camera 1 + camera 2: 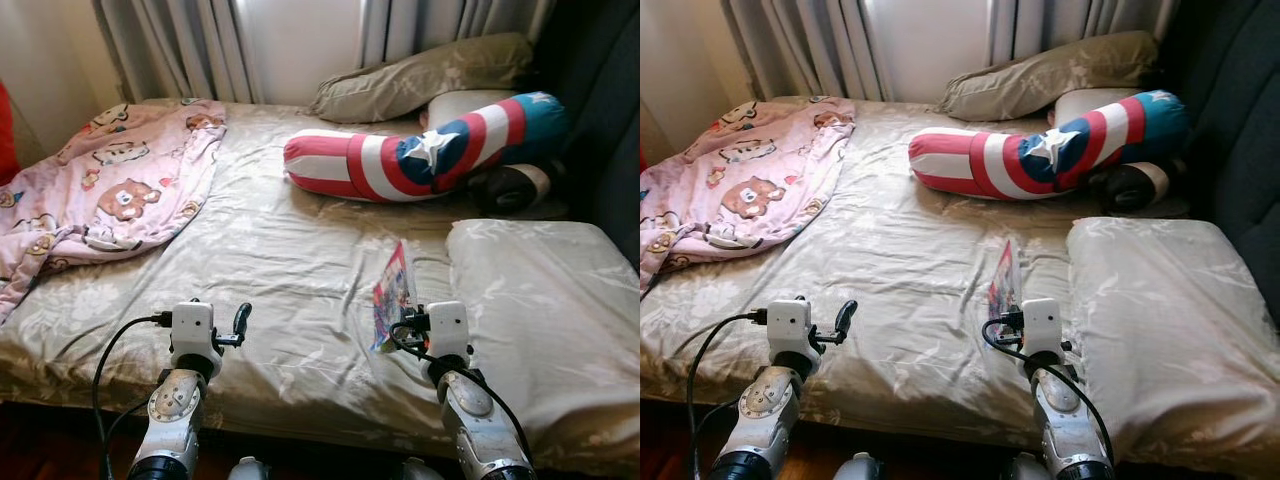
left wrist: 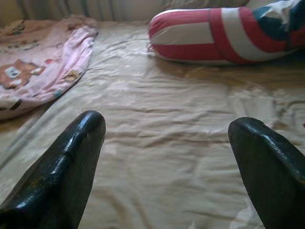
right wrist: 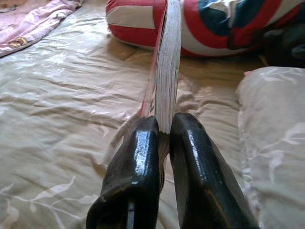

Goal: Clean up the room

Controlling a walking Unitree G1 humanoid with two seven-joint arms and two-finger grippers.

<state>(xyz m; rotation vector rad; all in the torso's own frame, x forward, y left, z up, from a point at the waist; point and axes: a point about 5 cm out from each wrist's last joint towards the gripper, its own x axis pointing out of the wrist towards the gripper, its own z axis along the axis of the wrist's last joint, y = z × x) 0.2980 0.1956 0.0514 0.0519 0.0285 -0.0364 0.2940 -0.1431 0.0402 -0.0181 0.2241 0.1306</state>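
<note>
A thin colourful book (image 1: 392,292) stands on edge over the beige bed sheet (image 1: 270,250), left of the big beige pillow (image 1: 540,300). My right gripper (image 3: 163,129) is shut on the book (image 3: 167,62), its two black fingers pinching the lower end of the pages. My left gripper (image 2: 167,138) is open above bare sheet near the bed's front edge, with nothing between its fingers (image 2: 71,157). Seen from the head, the left gripper (image 1: 238,325) sits at the lower left.
A pink cartoon blanket (image 1: 110,185) lies crumpled at the bed's left. A red, white and blue bolster (image 1: 420,155) lies across the back, with a beige pillow (image 1: 430,75) and curtains behind it. A dark headboard (image 1: 610,110) stands on the right.
</note>
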